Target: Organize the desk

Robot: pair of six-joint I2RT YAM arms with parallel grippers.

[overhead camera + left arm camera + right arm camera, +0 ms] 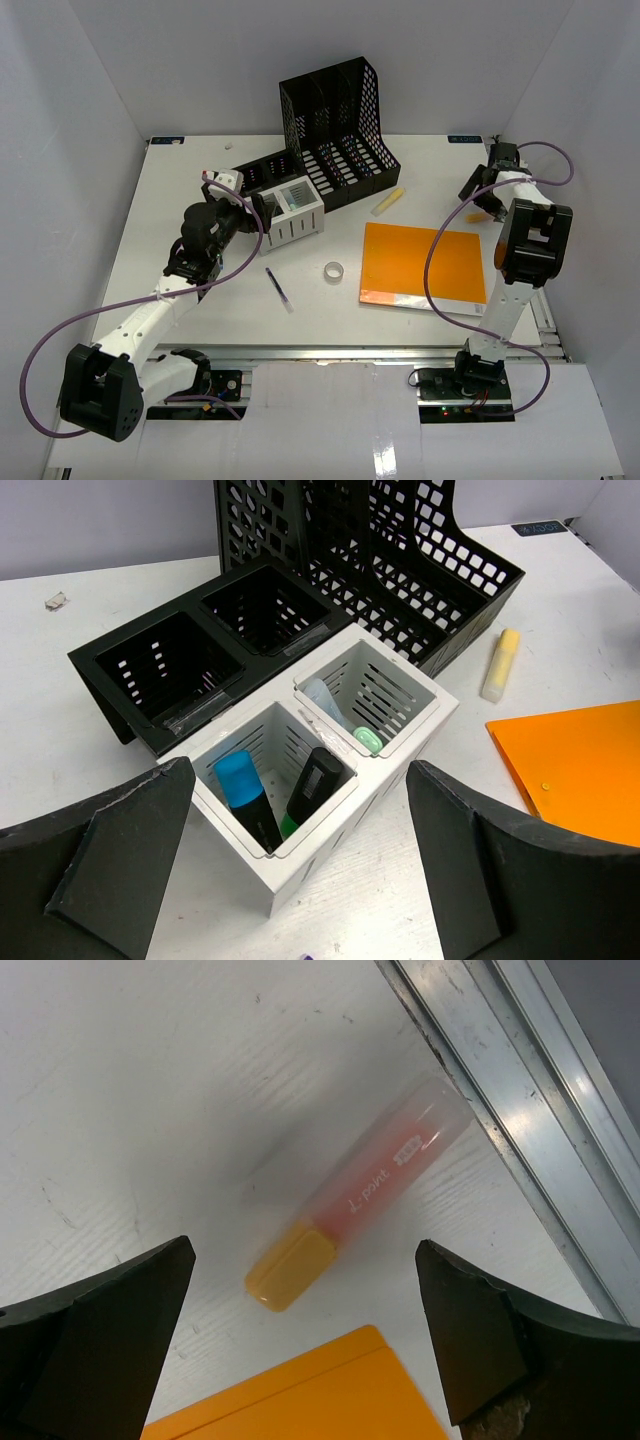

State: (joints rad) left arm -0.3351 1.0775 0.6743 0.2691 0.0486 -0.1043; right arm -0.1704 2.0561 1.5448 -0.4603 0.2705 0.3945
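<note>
Desk (320,320) fills the overhead view, with an orange folder (425,265), tape roll (334,270) and pen (280,289) lying loose, unsorted.

Left wrist view: the left gripper (300,780) hangs over the white organizer (400,695) with its jaws spread and empty; markers stand inside.

Right wrist view: the right gripper (305,1255), jaws wide, straddles an orange highlighter (370,1200) beside the desk's rail, probably lined up to grasp it.
</note>
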